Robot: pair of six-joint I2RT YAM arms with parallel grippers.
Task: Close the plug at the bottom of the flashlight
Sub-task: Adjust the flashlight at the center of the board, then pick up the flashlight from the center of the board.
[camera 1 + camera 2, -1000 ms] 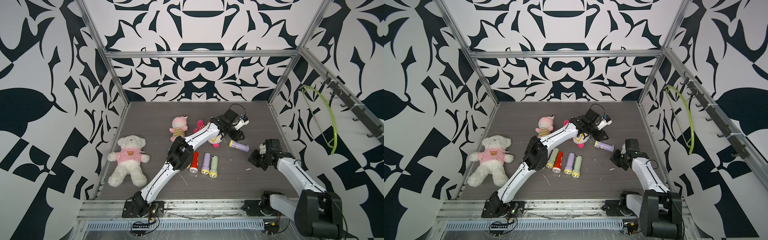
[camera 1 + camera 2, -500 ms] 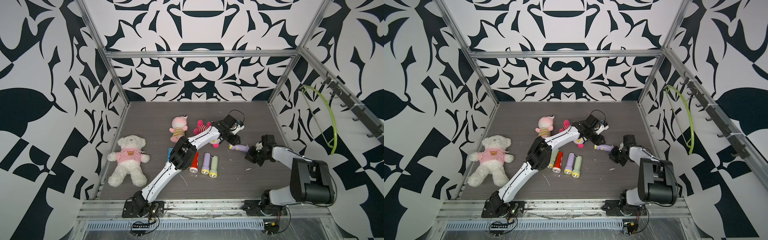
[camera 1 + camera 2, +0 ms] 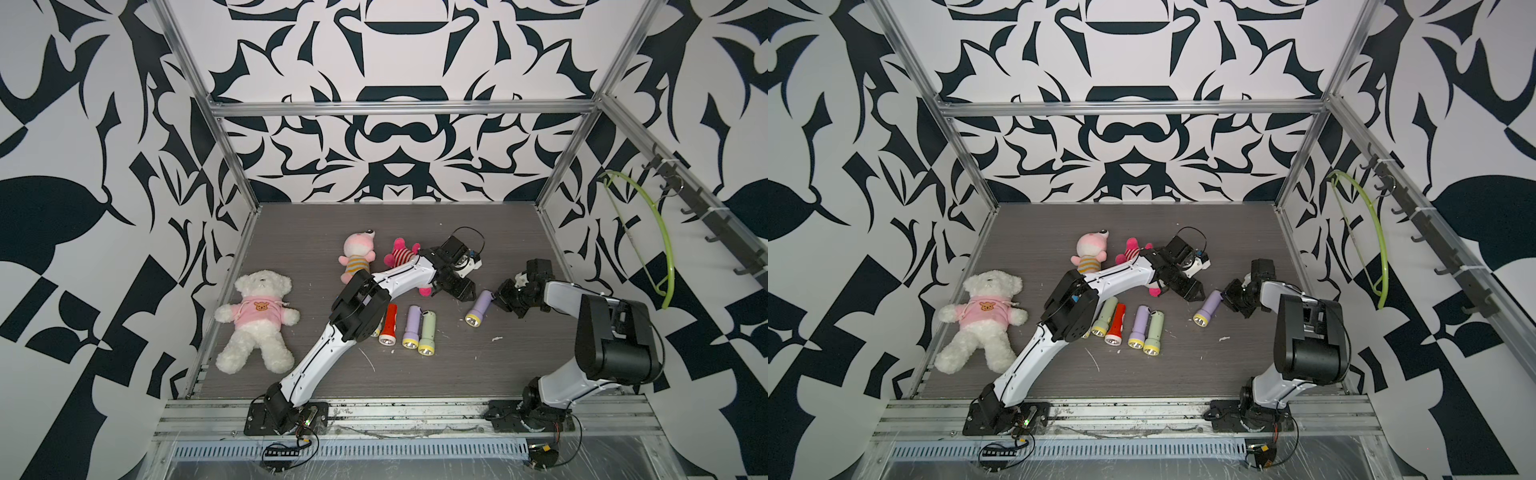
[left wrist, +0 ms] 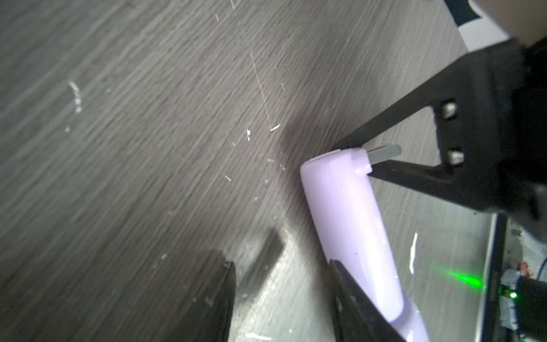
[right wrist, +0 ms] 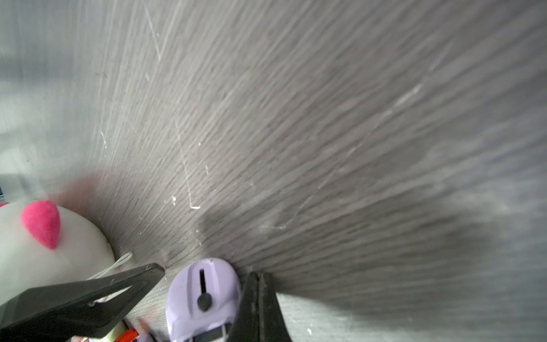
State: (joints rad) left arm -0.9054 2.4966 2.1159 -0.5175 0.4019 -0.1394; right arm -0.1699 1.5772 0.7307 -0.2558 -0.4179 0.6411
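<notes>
The flashlight (image 3: 479, 308) has swung round (head now toward the front edge), lying right of middle on the worktop (image 3: 436, 374). My right gripper (image 5: 257, 279), pinched together, has come to its tail; the left gripper (image 4: 281, 263) has spread, empty. The plug (image 4: 384, 153) still sticks out, so pushing remains.

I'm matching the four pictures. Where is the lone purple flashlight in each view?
Top view: purple flashlight, right of centre.
Top view: right of centre too.
Left wrist: its body, in view.
Right wrist: its slotted end.
Shared landmark: right gripper at its tail, in all four.
</notes>
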